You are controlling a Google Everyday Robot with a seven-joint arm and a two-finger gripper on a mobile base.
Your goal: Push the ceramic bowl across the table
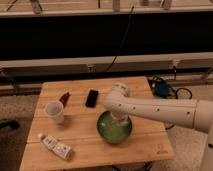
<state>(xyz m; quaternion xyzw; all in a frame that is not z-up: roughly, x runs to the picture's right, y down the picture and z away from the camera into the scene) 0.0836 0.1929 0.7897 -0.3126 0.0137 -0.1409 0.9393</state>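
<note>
claw (pixel 119 118) over the far rim of the green ceramic bowl (pixel 112 134) on the table (pixel 84 131), open or closed unclear

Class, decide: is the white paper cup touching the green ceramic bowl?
Apart. The camera view shows bare table between paper cup and ceramic bowl. The pincer hangs over the bowl's far side.

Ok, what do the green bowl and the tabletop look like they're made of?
The bowl looks like glazed ceramic: glossy green, with a mottled, lighter inside. The table looks like light wood with a dull finish: plank seams show. The hand is down over the bowl's far side.
</note>
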